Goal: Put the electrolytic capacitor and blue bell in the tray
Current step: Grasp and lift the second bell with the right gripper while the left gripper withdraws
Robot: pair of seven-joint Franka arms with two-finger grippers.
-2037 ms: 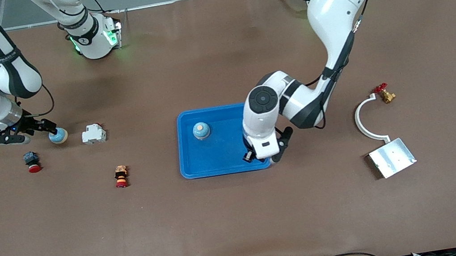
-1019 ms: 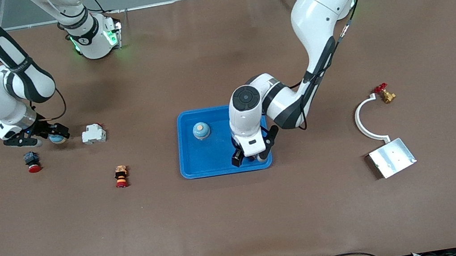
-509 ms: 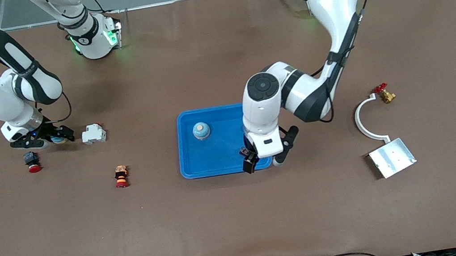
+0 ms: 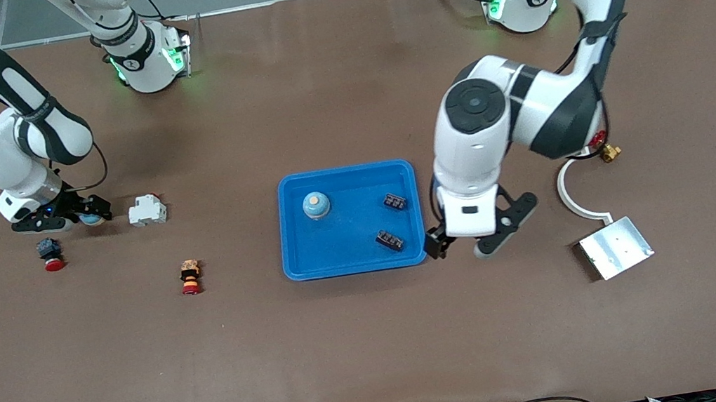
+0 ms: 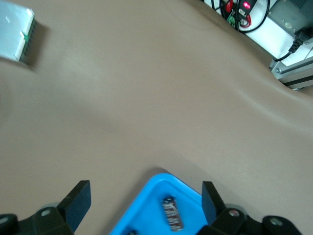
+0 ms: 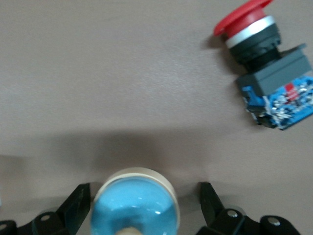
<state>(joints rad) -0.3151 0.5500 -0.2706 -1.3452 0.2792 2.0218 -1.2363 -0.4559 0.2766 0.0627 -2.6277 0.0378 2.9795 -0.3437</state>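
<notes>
I note right gripper [image 6: 142, 210] spread wide, straddling round light-blue bell [image 6: 136, 205] on table, well apart from shallow bright-blue tray [image 4: 297, 267], toward right arm's end. Left gripper [image 4: 474, 240] splayed, empty, beside tray. Two dark capacitors [image 4: 390, 240] inside tray.

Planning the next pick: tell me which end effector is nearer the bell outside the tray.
Right. The right end effector straddles that bell, fingers open; the left end effector hangs open beside the tray.
</notes>
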